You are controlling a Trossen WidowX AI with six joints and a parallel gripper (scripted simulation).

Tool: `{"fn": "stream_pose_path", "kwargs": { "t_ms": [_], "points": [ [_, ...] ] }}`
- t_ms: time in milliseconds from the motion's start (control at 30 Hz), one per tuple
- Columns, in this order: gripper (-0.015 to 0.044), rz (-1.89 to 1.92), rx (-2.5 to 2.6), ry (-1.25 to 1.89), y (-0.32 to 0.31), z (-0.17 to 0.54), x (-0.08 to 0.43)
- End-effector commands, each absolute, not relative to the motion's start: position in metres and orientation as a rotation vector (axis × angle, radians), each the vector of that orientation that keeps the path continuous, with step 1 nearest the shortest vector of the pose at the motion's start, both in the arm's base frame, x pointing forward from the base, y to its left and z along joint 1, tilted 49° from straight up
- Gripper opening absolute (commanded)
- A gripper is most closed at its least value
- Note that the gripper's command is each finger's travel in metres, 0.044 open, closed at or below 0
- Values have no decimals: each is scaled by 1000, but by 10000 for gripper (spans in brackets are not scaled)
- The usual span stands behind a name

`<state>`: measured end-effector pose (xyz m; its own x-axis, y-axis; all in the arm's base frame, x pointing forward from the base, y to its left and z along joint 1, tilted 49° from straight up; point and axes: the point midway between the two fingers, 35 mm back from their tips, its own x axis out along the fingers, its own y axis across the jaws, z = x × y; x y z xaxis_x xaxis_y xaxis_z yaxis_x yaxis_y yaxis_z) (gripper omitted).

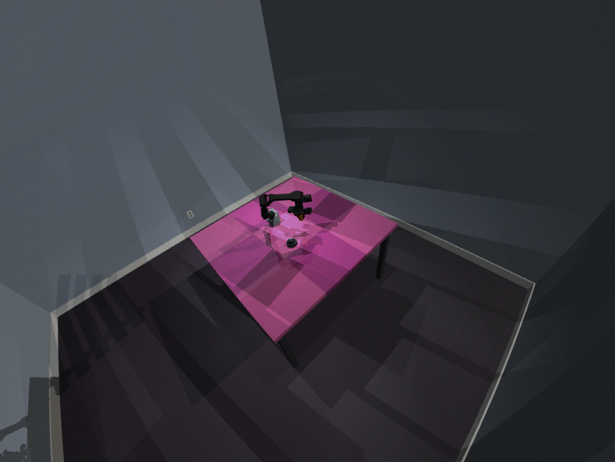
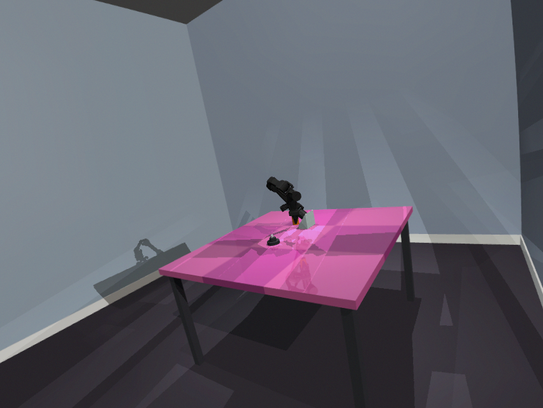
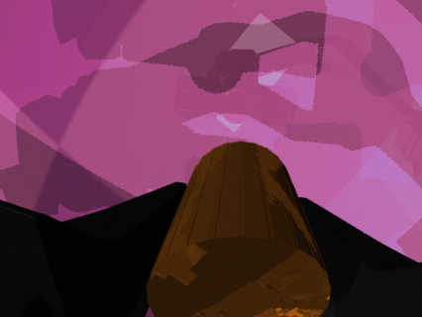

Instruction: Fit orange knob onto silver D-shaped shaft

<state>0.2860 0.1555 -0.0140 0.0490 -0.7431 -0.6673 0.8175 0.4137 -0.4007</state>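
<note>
The orange knob (image 1: pixel 301 217) (image 2: pixel 295 221) (image 3: pixel 243 208) is held between the two black fingers of my gripper. My gripper (image 3: pixel 240 202) is shut on it and holds it above the pink table, as the wrist view shows. The knob's underside and its hole are hidden. The round black pedestal (image 1: pixel 291 242) (image 2: pixel 273 241) stands on the table, apart from the knob, nearer the middle of the table in the top view. The silver shaft (image 2: pixel 271 236) points up from its top. The shaft's flat side is too small to make out. The pedestal is not in the wrist view.
The pink table (image 1: pixel 298 308) (image 2: pixel 333 280) carries the black arm. A pale grey wedge-shaped block (image 1: pixel 273 219) (image 2: pixel 307 220) stands at the arm's base, close to the gripper in the exterior view. Shadows and reflections cross the table top.
</note>
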Motion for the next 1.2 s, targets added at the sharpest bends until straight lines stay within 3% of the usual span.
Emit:
{"fn": "stream_pose_path", "kwargs": {
  "t_ms": [0,1167],
  "points": [
    [0,-1189,112,945,171,3,282],
    [0,-722,314,861,201,34,257]
  ]
}}
